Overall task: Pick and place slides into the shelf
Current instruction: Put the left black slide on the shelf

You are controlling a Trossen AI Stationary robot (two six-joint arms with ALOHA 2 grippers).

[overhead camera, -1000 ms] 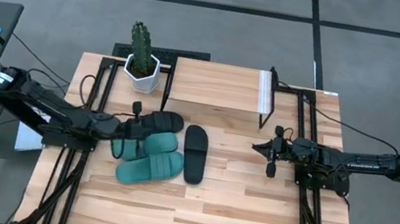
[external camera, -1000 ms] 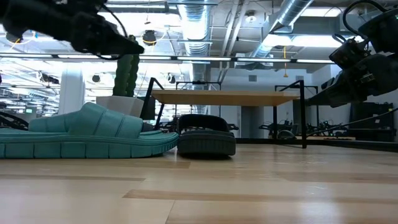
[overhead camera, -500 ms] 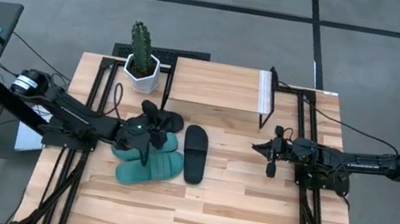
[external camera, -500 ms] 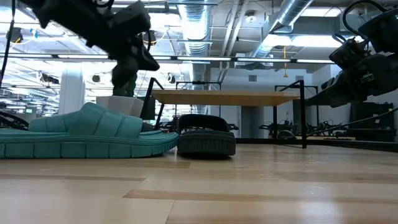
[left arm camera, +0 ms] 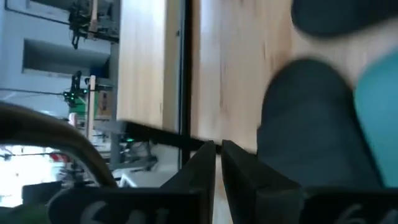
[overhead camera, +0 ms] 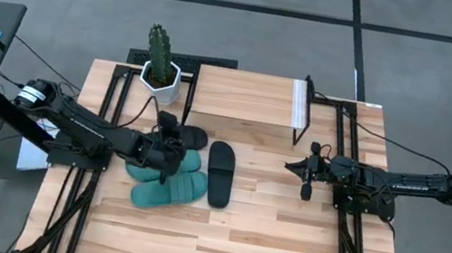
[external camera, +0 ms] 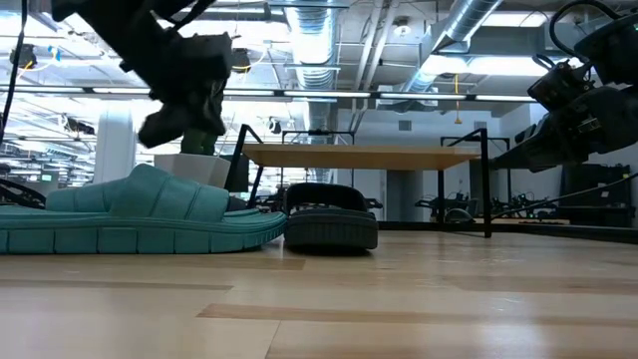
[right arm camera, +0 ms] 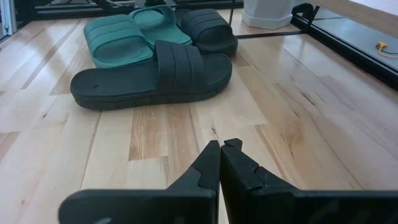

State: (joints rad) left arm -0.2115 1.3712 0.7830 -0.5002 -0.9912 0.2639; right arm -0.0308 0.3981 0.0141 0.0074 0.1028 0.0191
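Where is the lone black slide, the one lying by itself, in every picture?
High view: the lone black slide lies mid-table, right of the teal slides.
Low view: centre, seen end-on.
Left wrist view: cannot tell.
Right wrist view: lying across, upper middle.
Shared landmark: the teal slides beside it.

A light wood surface (overhead camera: 226, 237) carries four slides (two teal (overhead camera: 166, 181), two black (overhead camera: 220, 173)), the shelf (overhead camera: 245, 96) and a potted cactus (overhead camera: 161, 65).
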